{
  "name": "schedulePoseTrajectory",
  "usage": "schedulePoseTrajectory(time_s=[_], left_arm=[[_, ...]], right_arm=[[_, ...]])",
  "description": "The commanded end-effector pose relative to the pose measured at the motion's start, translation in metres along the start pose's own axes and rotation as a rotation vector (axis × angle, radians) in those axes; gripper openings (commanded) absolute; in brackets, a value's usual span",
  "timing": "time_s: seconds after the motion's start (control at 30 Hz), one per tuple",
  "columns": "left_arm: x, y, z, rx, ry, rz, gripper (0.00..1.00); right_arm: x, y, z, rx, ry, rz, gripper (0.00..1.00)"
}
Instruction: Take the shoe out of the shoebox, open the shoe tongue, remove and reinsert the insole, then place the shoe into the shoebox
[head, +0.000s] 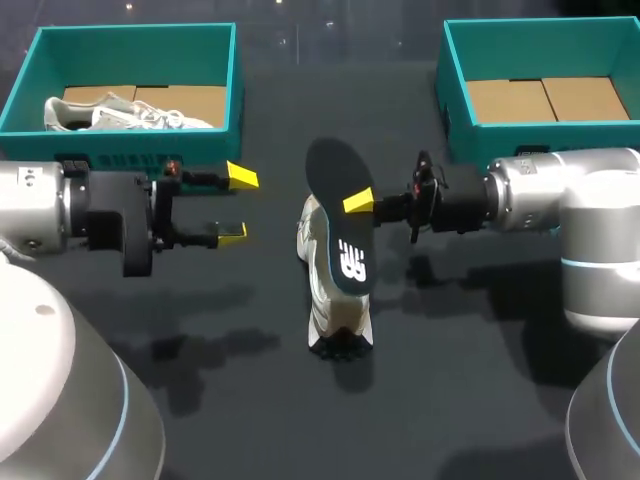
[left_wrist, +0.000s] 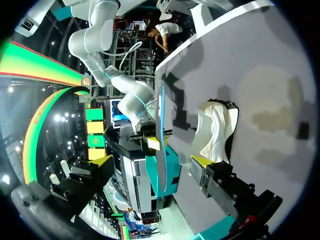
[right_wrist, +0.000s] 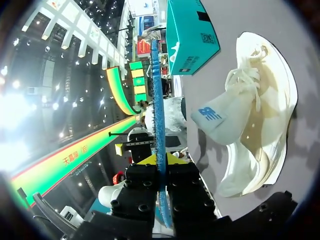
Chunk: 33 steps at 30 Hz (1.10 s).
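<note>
A pale sneaker lies on the dark table in the middle, heel toward me; in the right wrist view the sneaker stands on its sole with the tongue pulled out. Above it hangs the dark insole, with my right gripper shut on its edge. Seen edge-on, the insole runs straight out from the right gripper. My left gripper stands open and empty to the left of the insole, apart from it. From the left gripper, the insole and sneaker are ahead.
A teal shoebox at the back left holds a second pale shoe. Another teal shoebox at the back right shows only its cardboard floor. Bare table lies in front of the sneaker.
</note>
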<state>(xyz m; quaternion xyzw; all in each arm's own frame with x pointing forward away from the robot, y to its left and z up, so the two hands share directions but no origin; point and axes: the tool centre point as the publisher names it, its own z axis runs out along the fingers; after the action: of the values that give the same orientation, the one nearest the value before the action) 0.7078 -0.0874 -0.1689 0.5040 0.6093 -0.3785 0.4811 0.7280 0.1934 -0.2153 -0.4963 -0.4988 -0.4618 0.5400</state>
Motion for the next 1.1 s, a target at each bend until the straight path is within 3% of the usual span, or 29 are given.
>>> schedulePoseTrajectory(time_s=[0.03,0.23,0.33,0.73,0.9,1.1], left_arm=[[-0.007,-0.003,-0.012,-0.035,0.089,-0.017,1.00],[-0.007,0.001,-0.027,-0.035,0.187,-0.040,1.00],[-0.010,0.002,-0.035,-0.074,0.252,0.032,1.00],[-0.010,0.002,-0.035,-0.074,0.252,0.032,1.00],[-0.016,0.015,-0.030,-0.071,0.350,-0.001,1.00],[-0.026,0.042,-0.030,0.013,0.405,-0.046,1.00]], right_arm=[[-0.006,-0.005,0.008,-0.014,-0.003,0.010,0.00],[-0.011,-0.018,0.010,-0.017,-0.007,0.011,0.00],[-0.013,-0.024,0.010,-0.019,-0.011,0.018,0.00],[-0.013,-0.024,0.010,-0.019,-0.011,0.018,0.00],[-0.013,-0.024,0.010,-0.019,-0.011,0.018,0.00],[-0.013,-0.024,0.010,-0.019,-0.011,0.018,0.00]])
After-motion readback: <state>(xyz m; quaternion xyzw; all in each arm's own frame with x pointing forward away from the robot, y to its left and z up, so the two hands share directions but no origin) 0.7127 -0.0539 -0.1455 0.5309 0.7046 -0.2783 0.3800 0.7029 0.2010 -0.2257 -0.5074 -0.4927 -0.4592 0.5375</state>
